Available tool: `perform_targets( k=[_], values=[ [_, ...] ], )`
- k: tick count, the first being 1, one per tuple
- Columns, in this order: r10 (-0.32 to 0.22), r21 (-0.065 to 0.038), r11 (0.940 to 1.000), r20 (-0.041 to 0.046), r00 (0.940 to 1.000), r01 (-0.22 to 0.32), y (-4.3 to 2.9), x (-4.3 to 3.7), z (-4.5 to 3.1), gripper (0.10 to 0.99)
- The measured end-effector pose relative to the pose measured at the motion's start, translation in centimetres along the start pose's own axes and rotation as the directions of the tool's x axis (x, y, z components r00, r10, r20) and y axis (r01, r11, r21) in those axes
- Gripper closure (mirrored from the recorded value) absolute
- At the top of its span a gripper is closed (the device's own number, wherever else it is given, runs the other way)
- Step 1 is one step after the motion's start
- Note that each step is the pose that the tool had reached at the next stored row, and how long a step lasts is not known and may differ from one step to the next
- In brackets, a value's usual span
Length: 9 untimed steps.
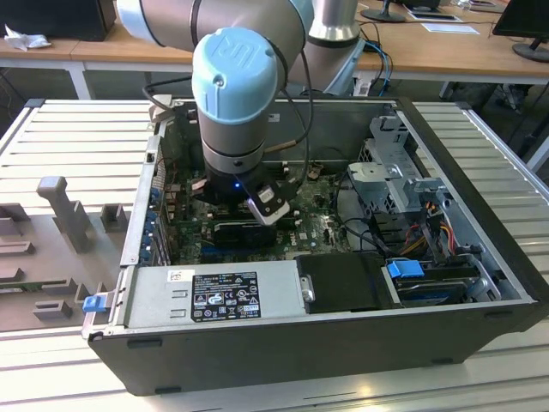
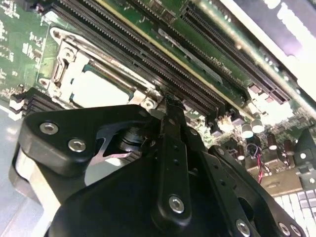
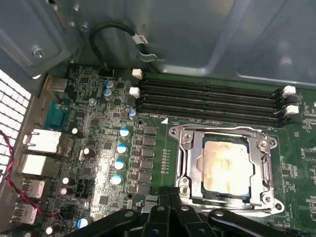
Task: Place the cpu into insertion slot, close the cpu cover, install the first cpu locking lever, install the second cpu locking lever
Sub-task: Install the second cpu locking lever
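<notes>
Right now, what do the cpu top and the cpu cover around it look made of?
The cpu: top looks like dull metal, pale silver-beige with a smudged, blotchy sheen in the first wrist view. The cpu cover: seemingly stamped sheet metal, bright silver, with glints along bent edges. The tool beside it looks matte black, metal or plastic unclear.

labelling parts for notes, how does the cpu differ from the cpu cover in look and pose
The cpu is a solid flat square with a dull, stained metal top; the cpu cover is an open silver frame with a large central window. The cpu lies inside, showing through that window; the cpu cover lies closed over it, framing its edges. The cpu cover is the bigger of the two. Both lie flat on the green board, near the tool.
</notes>
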State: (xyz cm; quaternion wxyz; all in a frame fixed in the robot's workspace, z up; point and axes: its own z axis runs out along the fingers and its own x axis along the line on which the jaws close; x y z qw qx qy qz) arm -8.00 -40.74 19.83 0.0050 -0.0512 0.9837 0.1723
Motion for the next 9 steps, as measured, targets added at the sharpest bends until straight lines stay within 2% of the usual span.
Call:
perform_targets(
  k=[5,9],
  values=[
    [0.0,0.0,1.0,0.0001,1.0,0.0,0.5,-0.01,-1.38,0.98],
    [0.0,0.0,1.0,0.0003,1.0,0.0,0.55,-0.02,-1.52,0.98]
  ],
)
